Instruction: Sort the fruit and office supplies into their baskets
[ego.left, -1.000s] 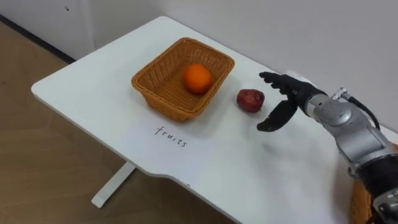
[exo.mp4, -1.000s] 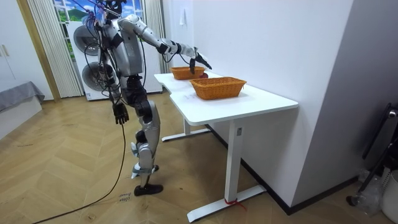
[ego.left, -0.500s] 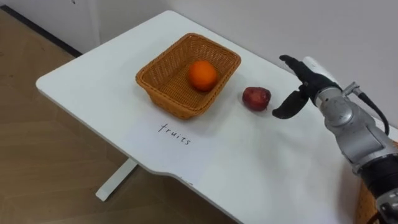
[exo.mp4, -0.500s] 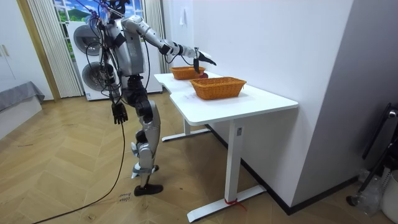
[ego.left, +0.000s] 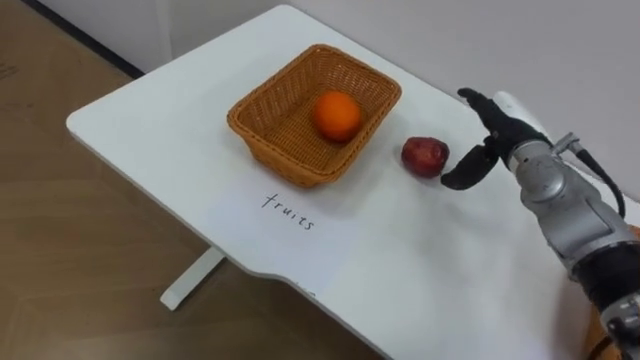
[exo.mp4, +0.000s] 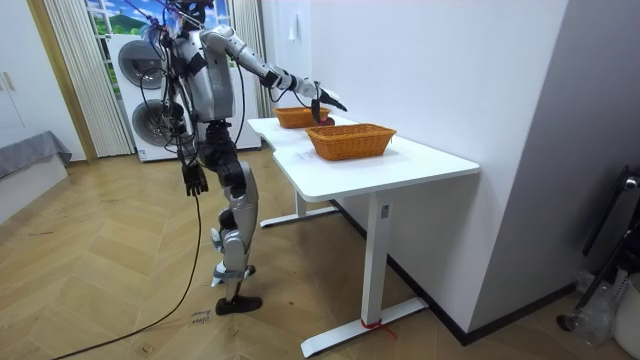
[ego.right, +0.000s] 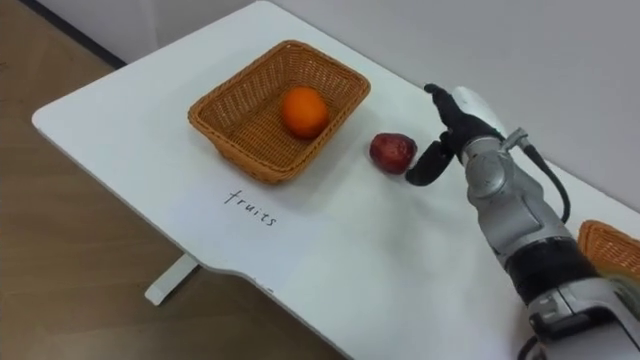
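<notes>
On the near table (ego.left: 150, 120) edge lies a handwritten paper label (ego.left: 288, 211). Just behind it is a wicker basket (ego.left: 262, 140) with an orange (ego.left: 337, 115) inside. The red apple (ego.left: 425, 157) sits on the table just right of the basket, outside it. The right hand (ego.left: 500, 135) is spread open just right of the apple, thumb low toward it; contact unclear. The apple looks firm, smooth and light and likely rolls if nudged, so wrap it across its widest part. The left hand (exo.mp4: 193, 180) hangs at the robot's side, open.
</notes>
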